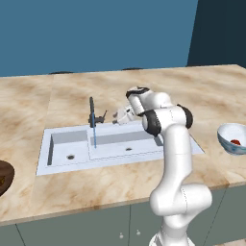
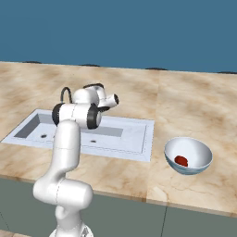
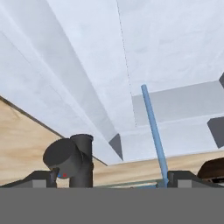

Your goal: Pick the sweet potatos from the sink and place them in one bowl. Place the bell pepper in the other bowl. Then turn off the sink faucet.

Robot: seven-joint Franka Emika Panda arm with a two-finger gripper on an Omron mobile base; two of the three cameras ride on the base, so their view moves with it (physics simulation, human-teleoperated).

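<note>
The sink faucet (image 1: 91,113) stands behind the sink (image 1: 62,139), and a thin blue stream (image 1: 94,137) falls into the basin. My gripper (image 1: 118,116) hovers just right of the faucet's side lever, open and holding nothing. In the hand view the dark faucet post (image 3: 81,159) rises between my spread fingertips (image 3: 43,178), close to the left one, with the stream (image 3: 153,127) toward the right. The bell pepper (image 2: 181,160) lies in the pale blue-white bowl (image 2: 199,155). The dark brown bowl (image 1: 4,175) sits at the left edge. The sweet potatos are hidden.
The marble counter (image 1: 120,180) runs around the sink, with a blue wall behind it. My own arm (image 2: 69,139) stands over the sink's front rim and hides part of the faucet in the right base view.
</note>
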